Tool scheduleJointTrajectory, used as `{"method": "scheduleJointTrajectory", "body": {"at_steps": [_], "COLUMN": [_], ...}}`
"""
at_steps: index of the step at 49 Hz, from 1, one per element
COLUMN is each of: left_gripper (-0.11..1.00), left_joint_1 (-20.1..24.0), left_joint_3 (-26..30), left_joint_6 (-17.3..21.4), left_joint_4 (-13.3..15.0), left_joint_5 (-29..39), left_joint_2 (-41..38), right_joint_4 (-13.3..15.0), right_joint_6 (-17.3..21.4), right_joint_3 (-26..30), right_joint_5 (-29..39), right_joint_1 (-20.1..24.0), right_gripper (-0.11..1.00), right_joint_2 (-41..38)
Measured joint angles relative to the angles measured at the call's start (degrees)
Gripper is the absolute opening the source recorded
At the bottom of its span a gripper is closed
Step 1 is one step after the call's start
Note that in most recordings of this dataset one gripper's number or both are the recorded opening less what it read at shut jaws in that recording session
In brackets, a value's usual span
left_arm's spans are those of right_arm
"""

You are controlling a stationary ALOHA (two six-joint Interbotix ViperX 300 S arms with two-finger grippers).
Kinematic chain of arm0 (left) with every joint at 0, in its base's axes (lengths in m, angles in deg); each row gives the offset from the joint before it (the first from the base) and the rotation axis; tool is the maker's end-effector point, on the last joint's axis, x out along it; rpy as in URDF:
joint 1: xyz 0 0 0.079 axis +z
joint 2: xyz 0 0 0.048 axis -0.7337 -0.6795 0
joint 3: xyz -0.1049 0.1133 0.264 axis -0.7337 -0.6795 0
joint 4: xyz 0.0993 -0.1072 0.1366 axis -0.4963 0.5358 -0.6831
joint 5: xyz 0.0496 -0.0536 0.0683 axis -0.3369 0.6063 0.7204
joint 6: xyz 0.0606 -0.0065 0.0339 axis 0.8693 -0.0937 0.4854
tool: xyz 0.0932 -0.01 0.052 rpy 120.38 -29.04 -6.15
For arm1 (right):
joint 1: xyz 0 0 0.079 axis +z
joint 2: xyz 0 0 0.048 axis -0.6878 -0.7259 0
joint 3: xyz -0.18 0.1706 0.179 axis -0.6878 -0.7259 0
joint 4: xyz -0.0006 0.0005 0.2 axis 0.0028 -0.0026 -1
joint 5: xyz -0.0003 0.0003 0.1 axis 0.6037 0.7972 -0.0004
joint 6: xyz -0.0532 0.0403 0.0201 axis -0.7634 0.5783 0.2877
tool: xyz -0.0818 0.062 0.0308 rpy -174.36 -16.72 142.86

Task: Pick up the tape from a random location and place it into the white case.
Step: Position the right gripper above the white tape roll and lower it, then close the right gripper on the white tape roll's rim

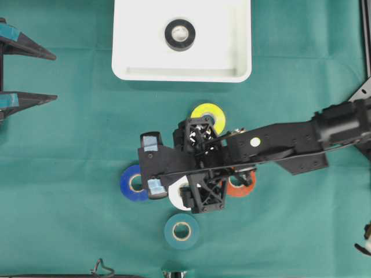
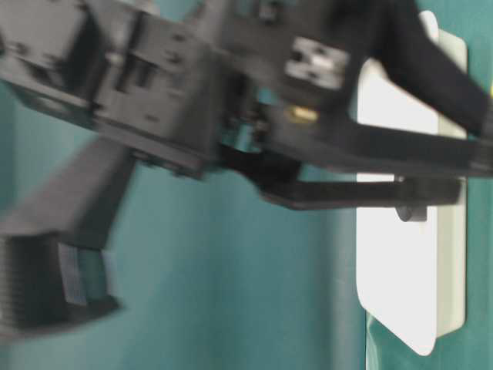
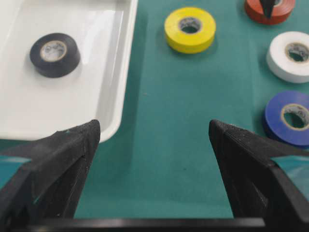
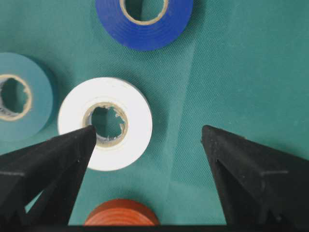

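No writing, label, brand, number or sign can be read anywhere in these views; the cardboard cores of the tape rolls show only faint marks too small and blurred to make out.

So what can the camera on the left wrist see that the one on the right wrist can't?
Only the left wrist view shows the white case with the black tape inside, plus the yellow tape on the cloth. Only the right wrist view shows the teal tape. Both show the white tape, the blue tape, the orange tape and the green cloth, each along with its own open gripper fingers.
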Motion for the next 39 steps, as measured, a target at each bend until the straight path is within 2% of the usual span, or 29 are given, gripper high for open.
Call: {"method": "scheduleJointTrajectory", "body": {"at_steps": [12, 19, 39], "left_gripper": [0.96, 0.96, 0.96], "left_joint_1": [0.1, 0.0, 0.1], "left_joint_3": [0.0, -0.1, -0.3], "left_joint_6": [-0.1, -0.5, -0.8], "left_joint_4": [0.0, 0.0, 0.1], "left_joint_5": [-0.1, 0.0, 0.0], "left_joint_2": [0.0, 0.0, 0.0], "right_joint_4": [-0.1, -0.1, 0.0], "right_joint_6": [0.3, 1.9, 3.1], "right_joint_3": [-2.4, -4.3, -6.9], "right_joint_5": [-5.7, -7.6, -13.1], "right_joint_1": [0.0, -0.1, 0.0], "right_gripper": [0.93, 0.93, 0.93], "right_joint_2": [-4.4, -6.1, -6.7]}}
